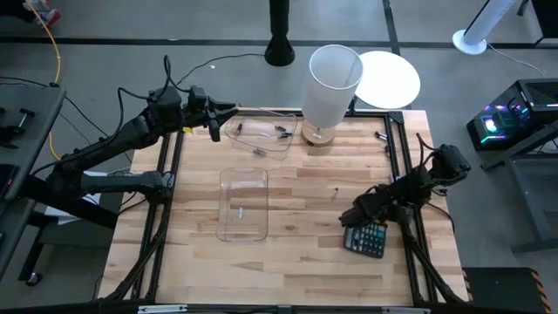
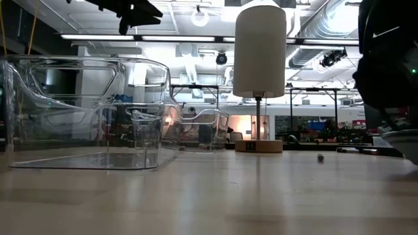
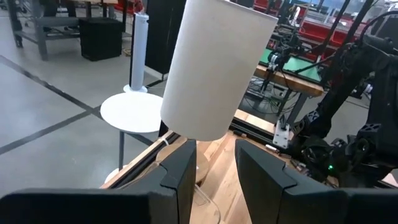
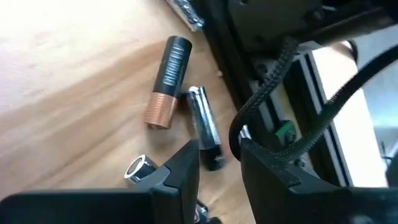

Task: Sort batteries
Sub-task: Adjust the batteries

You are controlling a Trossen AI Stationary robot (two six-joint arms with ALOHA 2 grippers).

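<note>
In the right wrist view three batteries lie on the wooden table: a copper-and-black cell (image 4: pixel 168 81), a silvery-and-black cell (image 4: pixel 204 124) and a small silvery one (image 4: pixel 138 169). My right gripper (image 4: pixel 219 158) is open, pointing steeply down at the table's right side, beside the calculator (image 1: pixel 366 238). Its fingertips stand on either side of the silvery-and-black cell's near end. One more battery (image 1: pixel 338 190) lies alone on the table. My left gripper (image 1: pixel 215 118) hangs open, holding nothing, high over the far left, beside a clear bin (image 1: pixel 259 133) that holds several batteries.
A second clear bin (image 1: pixel 243 205) with one battery inside stands mid-table. A white lamp (image 1: pixel 331 85) on a round wooden base stands at the far edge. Black frame rails (image 1: pixel 403 166) run along the table's sides, close to my right arm. Bare wood lies near the front edge.
</note>
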